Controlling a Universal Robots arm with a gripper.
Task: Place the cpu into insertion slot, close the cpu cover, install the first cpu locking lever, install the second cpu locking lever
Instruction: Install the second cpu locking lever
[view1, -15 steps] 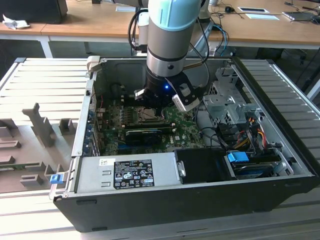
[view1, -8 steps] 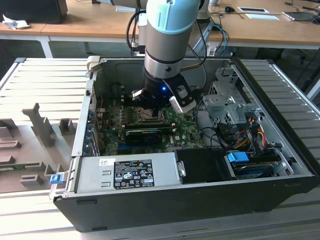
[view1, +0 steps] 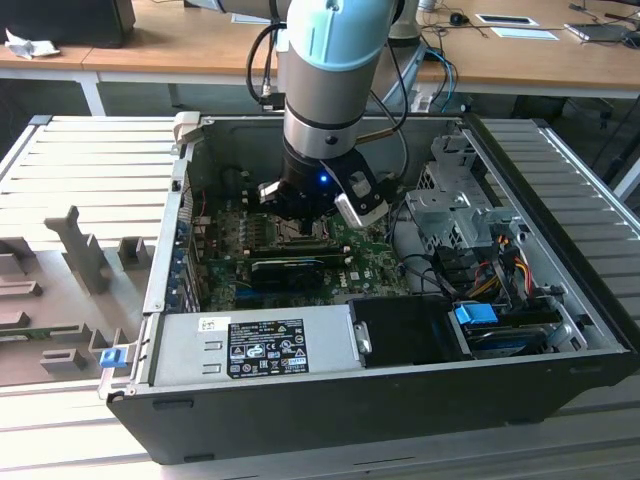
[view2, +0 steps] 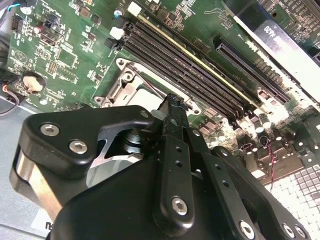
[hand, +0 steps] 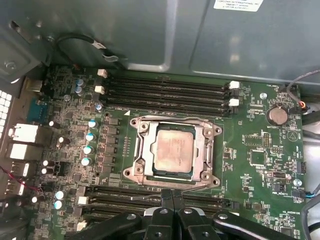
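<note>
- The cpu is seen in the first wrist view seated in the insertion slot at the middle of the green motherboard, its dull silver-grey top facing up.
- The cpu cover is laid flat around the chip as a silver-grey frame, with the chip's top showing through its square window.
- Black memory slots are found in long rows on two opposite sides of the socket.
- A round coin battery is mounted on the board, well apart from the socket.
- The gripper is held just beside the socket's edge, over the nearer rows of memory slots; its black fingers are pressed together, and nothing is seen pinched between them.
- In the second wrist view the gripper tip is set down close to the socket frame's edge; actual contact cannot be told.
- In the exterior view the arm is lowered into an open computer case, with the gripper over the board.
- A silver power supply is set along the case wall nearest the exterior camera.
</note>
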